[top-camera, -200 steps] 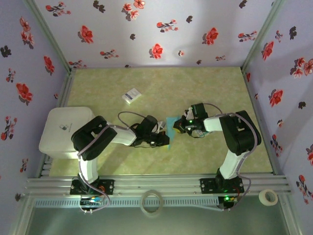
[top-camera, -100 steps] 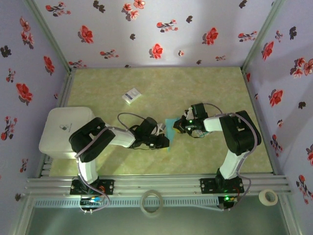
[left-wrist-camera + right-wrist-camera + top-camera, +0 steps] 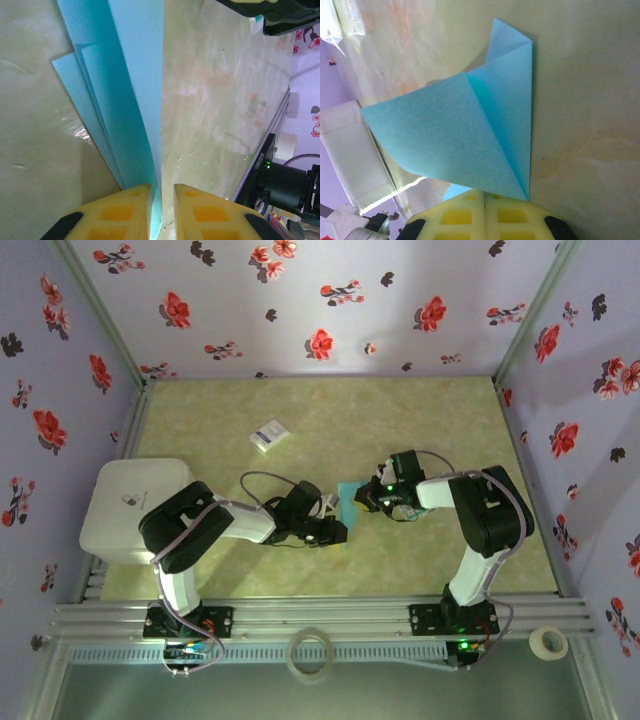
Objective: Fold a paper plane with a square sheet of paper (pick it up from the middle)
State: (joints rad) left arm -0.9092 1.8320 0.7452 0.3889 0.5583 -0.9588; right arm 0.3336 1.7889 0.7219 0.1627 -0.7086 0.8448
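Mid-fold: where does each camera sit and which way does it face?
Top external: above and behind the bases, looking down at the table; both arms, left gripper and right gripper at the teal sheet.
Left wrist: low on the left arm, looking along the sheet; yellow fingers straddle its edge.
Right wrist: on the right arm, facing the white box across the sheet; closed fingers at its corner.
Shared: all see the sheet; top and right wrist see the box.
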